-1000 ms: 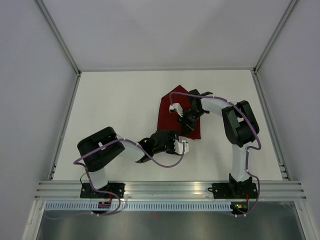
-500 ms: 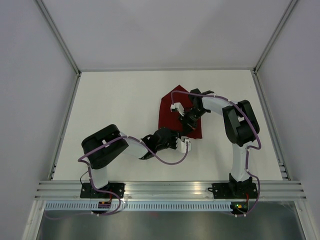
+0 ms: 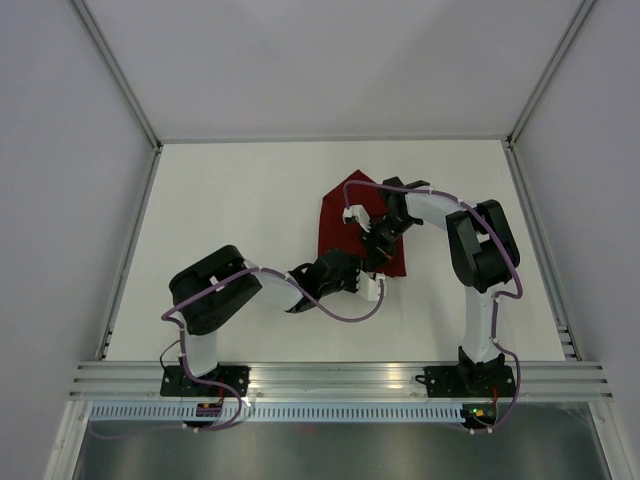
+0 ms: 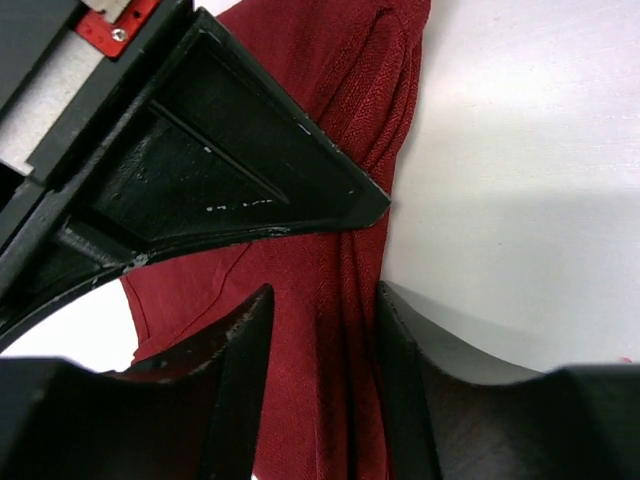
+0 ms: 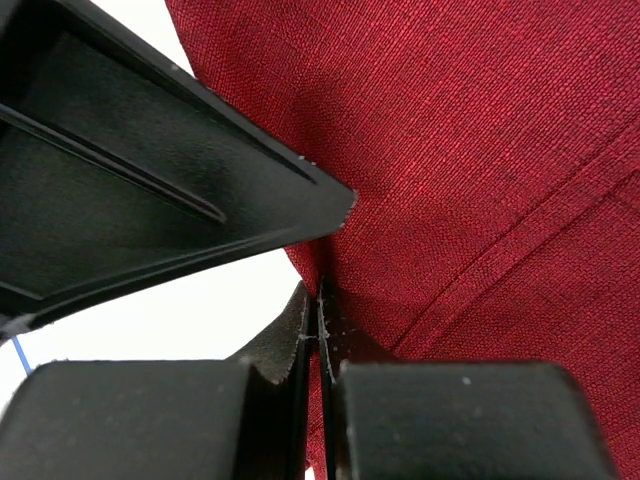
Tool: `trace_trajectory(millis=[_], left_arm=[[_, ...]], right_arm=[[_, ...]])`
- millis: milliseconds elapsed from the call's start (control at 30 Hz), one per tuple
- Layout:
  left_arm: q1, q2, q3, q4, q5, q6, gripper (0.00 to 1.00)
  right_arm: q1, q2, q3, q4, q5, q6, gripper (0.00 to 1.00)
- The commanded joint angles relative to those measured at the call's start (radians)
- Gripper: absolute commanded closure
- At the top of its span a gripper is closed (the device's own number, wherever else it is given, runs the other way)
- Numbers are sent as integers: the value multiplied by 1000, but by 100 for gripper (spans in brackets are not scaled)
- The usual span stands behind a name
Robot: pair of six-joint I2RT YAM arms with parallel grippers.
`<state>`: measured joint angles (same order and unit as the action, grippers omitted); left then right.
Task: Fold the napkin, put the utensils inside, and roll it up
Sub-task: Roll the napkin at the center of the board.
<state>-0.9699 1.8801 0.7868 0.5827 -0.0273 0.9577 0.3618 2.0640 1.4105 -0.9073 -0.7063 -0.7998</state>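
The napkin [image 3: 335, 215] lies on the worktop [image 3: 230, 220], right of centre and in the far half. The right pincer [image 3: 376, 246] is over the napkin's near right part, and its fingers [image 5: 282, 350] meet on an edge of the cloth. The left pincer [image 3: 366, 274] is just before it, at the napkin's near edge and close against the right one. A raised fold of the napkin runs between the left fingers [image 4: 250, 340], which stand apart on either side.
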Motion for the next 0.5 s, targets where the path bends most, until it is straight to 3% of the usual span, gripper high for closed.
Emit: trace_trajectory(millis=[0, 333, 400, 433, 467], left_arm=[[11, 37, 35, -118, 0, 55, 51], [16, 42, 97, -268, 56, 29, 78], [16, 48, 129, -320, 66, 12, 87], [16, 47, 141, -330, 72, -5, 96], [16, 45, 143, -333, 84, -8, 98]], right_arm=[[-7, 15, 38, -21, -45, -39, 96], [-7, 8, 47, -36, -45, -42, 96], [-7, 7, 45, -38, -47, -42, 96], [-7, 4, 44, -36, -47, -41, 95], [-7, 2, 44, -38, -48, -41, 94]])
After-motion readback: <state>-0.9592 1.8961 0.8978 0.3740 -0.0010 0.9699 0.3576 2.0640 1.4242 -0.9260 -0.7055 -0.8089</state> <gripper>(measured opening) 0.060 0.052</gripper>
